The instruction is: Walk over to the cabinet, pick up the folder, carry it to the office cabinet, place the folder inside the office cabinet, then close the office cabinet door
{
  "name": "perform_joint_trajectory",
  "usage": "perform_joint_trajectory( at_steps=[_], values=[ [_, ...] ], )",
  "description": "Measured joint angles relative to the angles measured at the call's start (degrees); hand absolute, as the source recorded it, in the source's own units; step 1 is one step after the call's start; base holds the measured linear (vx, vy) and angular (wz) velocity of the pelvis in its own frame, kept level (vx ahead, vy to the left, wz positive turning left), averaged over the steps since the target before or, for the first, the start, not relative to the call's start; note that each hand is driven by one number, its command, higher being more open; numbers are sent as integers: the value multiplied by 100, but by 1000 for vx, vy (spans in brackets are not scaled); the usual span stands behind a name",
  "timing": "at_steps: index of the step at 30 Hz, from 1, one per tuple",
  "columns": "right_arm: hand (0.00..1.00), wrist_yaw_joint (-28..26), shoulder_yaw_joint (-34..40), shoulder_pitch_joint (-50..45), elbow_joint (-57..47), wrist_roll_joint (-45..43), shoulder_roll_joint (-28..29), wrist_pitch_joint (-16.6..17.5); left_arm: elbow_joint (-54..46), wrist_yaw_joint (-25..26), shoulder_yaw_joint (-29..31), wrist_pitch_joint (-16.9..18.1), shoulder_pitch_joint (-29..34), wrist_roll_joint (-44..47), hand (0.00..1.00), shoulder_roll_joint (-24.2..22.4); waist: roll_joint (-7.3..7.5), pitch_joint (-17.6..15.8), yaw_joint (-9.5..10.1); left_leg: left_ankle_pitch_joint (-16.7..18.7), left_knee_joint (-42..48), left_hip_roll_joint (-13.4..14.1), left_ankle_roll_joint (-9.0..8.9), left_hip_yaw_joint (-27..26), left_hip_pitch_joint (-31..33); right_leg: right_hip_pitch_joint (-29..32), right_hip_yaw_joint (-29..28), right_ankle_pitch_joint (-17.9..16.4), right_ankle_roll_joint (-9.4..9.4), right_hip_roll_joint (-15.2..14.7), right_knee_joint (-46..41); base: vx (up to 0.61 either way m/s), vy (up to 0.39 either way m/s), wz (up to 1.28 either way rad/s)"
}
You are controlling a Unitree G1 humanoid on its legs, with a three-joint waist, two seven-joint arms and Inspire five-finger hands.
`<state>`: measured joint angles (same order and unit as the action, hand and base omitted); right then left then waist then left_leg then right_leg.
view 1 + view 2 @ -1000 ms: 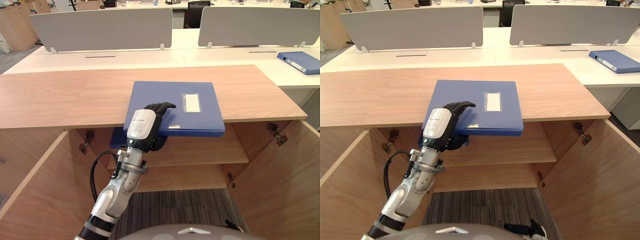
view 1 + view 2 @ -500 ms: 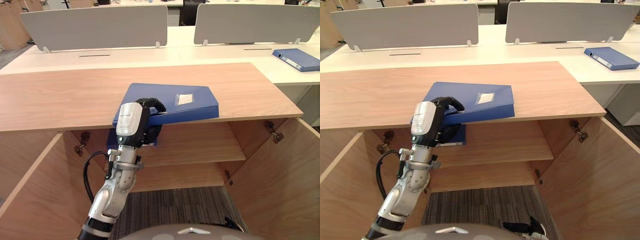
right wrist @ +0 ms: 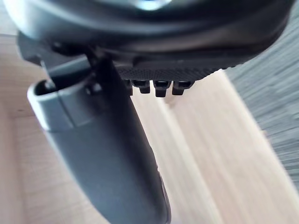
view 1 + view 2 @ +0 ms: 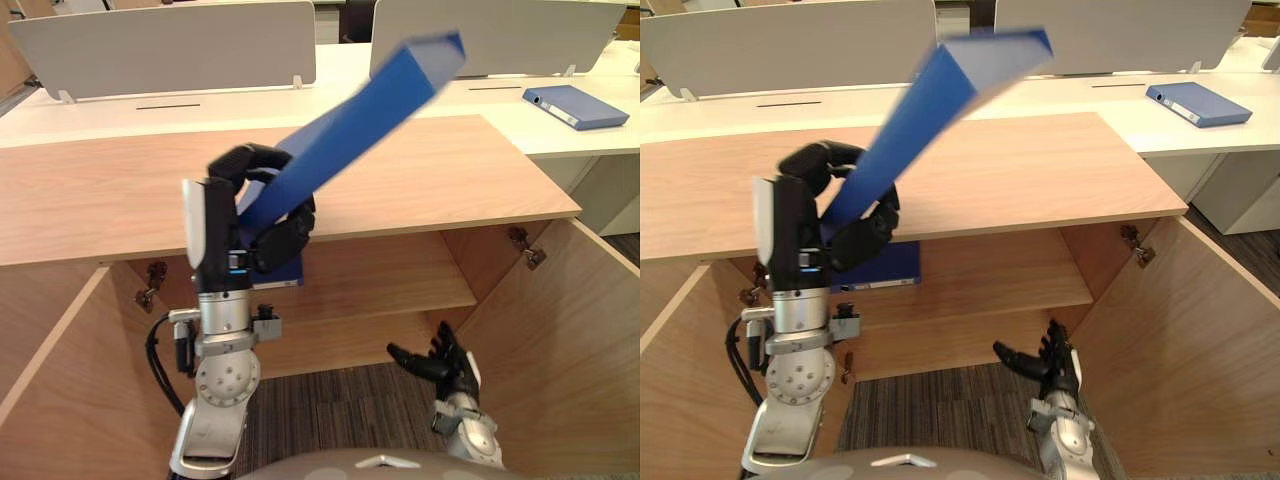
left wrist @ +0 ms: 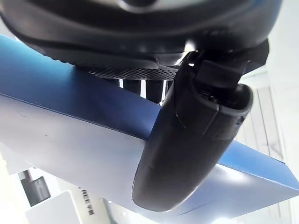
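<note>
raised folder [image 4: 350, 125] blurred, shelf folder [image 4: 890, 266] half hidden behind left hand [image 4: 283, 236]

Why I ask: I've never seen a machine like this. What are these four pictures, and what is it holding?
It is a humanoid robot with two arms ending in dark, fingered hands. The two wide pictures come from cameras in its head, looking down at an open wooden cabinet. The two close-ups come from cameras on its wrists, looking along each hand. The left hand is curled round a blue folder, held tilted up above the cabinet top; its wrist picture shows the thumb pressed on the blue cover. The right hand hangs low, open, holding nothing. A second folder lies on the shelf inside, and a third folder on the white desk behind.
</note>
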<state>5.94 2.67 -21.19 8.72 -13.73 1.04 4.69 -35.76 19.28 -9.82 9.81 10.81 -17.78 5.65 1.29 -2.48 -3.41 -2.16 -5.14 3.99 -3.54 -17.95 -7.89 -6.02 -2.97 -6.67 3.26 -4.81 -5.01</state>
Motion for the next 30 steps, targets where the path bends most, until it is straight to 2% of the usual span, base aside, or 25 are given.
perform_joint_trajectory(
  at_steps=[5,9,15,20,25,30],
  values=[
    [100,27,77,-58,-1320,-4,171,116,-405,-139,153,211,2,1467,0,-115,-14,-6,-17,-9,4,23,-28,-186,-5,98,-195,29,2,38,7,-4,-7,-21],
    [100,21,158,-70,-2285,-60,223,276,-461,-488,220,322,1,2746,0,-157,-24,-11,-74,28,5,21,-28,-214,-27,102,-244,51,39,40,12,0,-8,-7],
    [100,-35,559,157,-3132,-275,141,557,-452,-956,237,339,29,4133,0,-154,-67,-36,-74,63,5,9,-13,-247,-67,95,-308,93,109,34,11,-25,-3,-4],
    [100,-82,634,722,-3395,-441,-391,587,62,-1579,172,334,39,5378,0,-106,-182,-30,-73,65,5,-14,-8,-296,-103,90,-384,112,141,19,16,-57,-7,-7],
    [100,-202,623,1377,-3407,-441,-1433,651,852,-2142,-257,23,209,6292,0,381,-287,-12,-70,57,6,-21,3,-291,-106,94,-414,126,164,21,31,-44,-11,-3],
    [100,-435,543,1757,-3323,-506,-2044,750,1149,-2559,-530,-317,216,6687,0,892,-295,-13,-76,55,6,-21,6,-290,-107,95,-425,137,182,23,31,-6,-2,0]
  ],
)
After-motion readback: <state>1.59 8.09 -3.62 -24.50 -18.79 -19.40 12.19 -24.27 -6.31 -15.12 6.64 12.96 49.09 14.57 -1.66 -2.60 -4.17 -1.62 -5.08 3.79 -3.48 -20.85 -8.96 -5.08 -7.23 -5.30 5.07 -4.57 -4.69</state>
